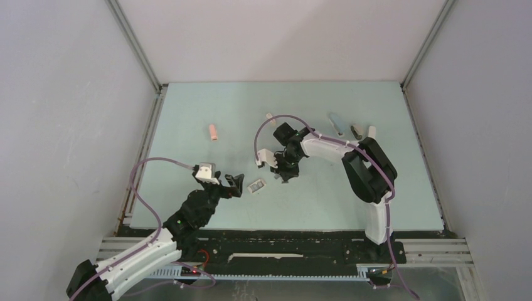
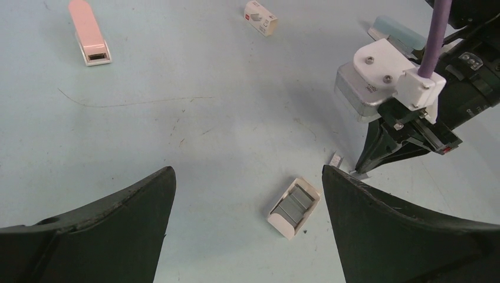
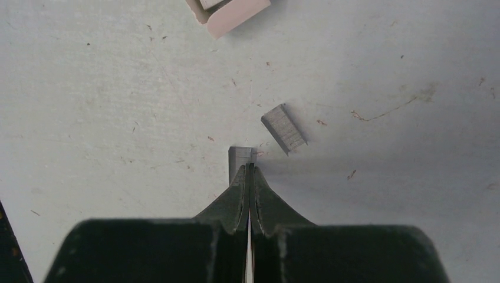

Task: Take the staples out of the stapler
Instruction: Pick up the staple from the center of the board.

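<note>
R claw [image 3: 250, 168] pinched shut, tips low on counter [image 3: 118, 88] to nip a flat staple strip [image 3: 240, 157]; can't tell if I've got it. L claw [image 2: 249, 172] wide open, empty.

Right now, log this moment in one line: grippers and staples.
left gripper: open, near small white open box | right gripper: shut, tips at short grey metal staple strip, hold unclear | second grey strip: loose beside it
</note>
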`<state>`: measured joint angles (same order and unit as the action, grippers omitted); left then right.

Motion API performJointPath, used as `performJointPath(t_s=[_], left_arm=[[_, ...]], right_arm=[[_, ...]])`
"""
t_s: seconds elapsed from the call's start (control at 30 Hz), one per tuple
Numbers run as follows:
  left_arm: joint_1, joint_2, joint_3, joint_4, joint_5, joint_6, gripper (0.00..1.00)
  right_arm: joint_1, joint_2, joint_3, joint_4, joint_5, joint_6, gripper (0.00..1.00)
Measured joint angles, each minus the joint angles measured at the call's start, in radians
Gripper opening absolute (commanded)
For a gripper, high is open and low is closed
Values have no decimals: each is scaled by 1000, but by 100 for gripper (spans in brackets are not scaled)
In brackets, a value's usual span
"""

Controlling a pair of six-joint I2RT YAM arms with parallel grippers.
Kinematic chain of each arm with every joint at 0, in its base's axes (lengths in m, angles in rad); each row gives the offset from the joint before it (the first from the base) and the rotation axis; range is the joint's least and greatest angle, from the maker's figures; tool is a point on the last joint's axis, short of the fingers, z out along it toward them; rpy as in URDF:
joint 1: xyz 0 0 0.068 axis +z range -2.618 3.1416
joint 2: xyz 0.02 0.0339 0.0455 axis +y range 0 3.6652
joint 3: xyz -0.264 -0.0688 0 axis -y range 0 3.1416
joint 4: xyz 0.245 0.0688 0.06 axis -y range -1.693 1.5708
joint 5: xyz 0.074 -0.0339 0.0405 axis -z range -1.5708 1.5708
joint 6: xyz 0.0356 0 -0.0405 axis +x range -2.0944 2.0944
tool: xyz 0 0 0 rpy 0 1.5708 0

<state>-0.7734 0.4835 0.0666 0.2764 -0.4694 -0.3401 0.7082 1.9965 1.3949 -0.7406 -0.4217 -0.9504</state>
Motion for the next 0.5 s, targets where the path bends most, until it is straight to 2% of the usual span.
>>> performJointPath(t_s=[0.5], left_arm=[[1, -2, 0, 0, -1, 0, 100]], right_arm=[[-13, -8, 0, 5, -32, 53, 0]])
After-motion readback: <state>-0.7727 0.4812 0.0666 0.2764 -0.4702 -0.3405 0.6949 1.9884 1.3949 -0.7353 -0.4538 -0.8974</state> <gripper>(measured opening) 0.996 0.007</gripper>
